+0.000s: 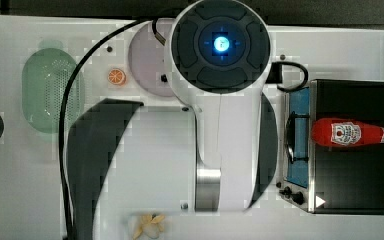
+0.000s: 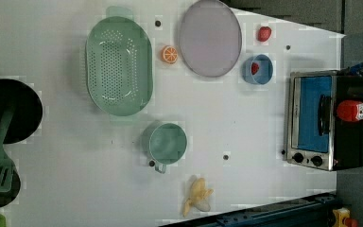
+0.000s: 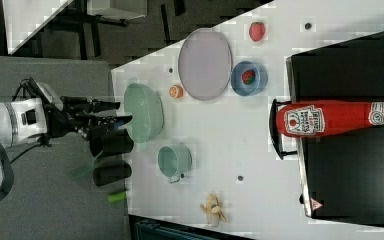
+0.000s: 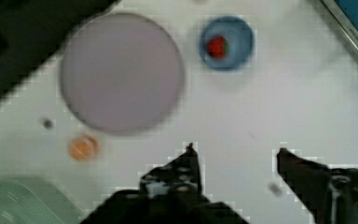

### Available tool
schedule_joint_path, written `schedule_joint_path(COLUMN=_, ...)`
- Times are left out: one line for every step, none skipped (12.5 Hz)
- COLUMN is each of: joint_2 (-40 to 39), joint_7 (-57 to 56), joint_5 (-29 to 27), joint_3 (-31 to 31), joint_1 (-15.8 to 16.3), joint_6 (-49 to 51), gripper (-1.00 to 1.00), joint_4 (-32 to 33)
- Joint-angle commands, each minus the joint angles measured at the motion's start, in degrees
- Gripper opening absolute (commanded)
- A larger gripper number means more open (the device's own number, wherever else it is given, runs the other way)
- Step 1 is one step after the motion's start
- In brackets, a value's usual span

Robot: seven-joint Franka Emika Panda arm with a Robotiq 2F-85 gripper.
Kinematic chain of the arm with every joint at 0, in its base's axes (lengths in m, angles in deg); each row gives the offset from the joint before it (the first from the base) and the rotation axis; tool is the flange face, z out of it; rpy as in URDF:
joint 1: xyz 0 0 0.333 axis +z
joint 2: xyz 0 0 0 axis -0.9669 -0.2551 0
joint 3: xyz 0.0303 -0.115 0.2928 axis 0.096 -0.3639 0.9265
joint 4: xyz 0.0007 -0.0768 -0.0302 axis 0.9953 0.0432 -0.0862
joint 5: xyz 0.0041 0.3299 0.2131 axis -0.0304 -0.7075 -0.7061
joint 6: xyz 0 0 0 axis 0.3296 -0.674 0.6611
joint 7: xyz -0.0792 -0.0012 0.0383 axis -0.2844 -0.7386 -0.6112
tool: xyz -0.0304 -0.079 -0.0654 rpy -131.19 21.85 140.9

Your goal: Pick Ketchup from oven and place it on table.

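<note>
The ketchup [image 3: 337, 119] is seen lying on its side on top of the oven [image 3: 352, 170], its white label with a red emblem turned up; the label's writing cannot be read. The gripper [image 4: 235, 154] is held wide apart and empty, well away from the oven, above the table [image 4: 279, 112] near a lilac plate [image 4: 121, 72].

Grey floor [image 3: 55, 75] is seen beyond the tabletop's edge, with dark frame legs [image 3: 87, 20] and a second white surface [image 3: 30, 15] behind.
</note>
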Motion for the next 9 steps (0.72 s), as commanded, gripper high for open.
schedule_joint_path(joint_2=17.5, joint_7=1.9, joint_5=0.9, joint_3=-1.6, joint_1=-2.5, joint_6=11.3, gripper=0.58, joint_4=9.3)
schedule_joint_path(joint_2=17.5, joint_7=1.9, joint_5=0.9, joint_3=-1.6, joint_1=-2.6, joint_6=11.3, gripper=0.8, joint_4=9.4)
schedule_joint_path(joint_2=17.5, joint_7=1.9, joint_5=0.9, joint_3=-1.9, joint_1=-2.6, joint_6=11.1, gripper=0.99, joint_4=9.4)
schedule_joint_path(joint_2=17.4, joint_7=1.9, joint_5=0.9, joint_3=-2.4, joint_1=-2.7, joint_6=11.0, gripper=1.0, joint_4=9.4)
schedule_joint_path(joint_2=17.3, joint_7=1.9, joint_5=0.9, joint_3=-3.1, joint_1=-3.0, joint_6=10.4, gripper=1.0, joint_4=9.4)
schedule_joint_path(joint_2=17.1, joint_7=1.9, joint_5=0.9, joint_3=-4.2, joint_1=-3.3, joint_6=9.6, gripper=1.0, joint_4=9.4)
schedule_joint_path(joint_2=16.8, joint_7=1.9, joint_5=0.9, joint_3=-5.5, joint_1=-3.7, joint_6=8.3, gripper=1.0, joint_4=9.4)
schedule_joint_path(joint_2=16.5, joint_7=1.8, joint_5=0.9, joint_3=-7.1, joint_1=-4.1, joint_6=6.9, gripper=1.0, joint_4=9.4)
schedule_joint_path(joint_2=15.9, joint_7=1.8, joint_5=0.9, joint_3=-8.9, joint_1=-4.6, joint_6=5.4, gripper=1.0, joint_4=9.3)
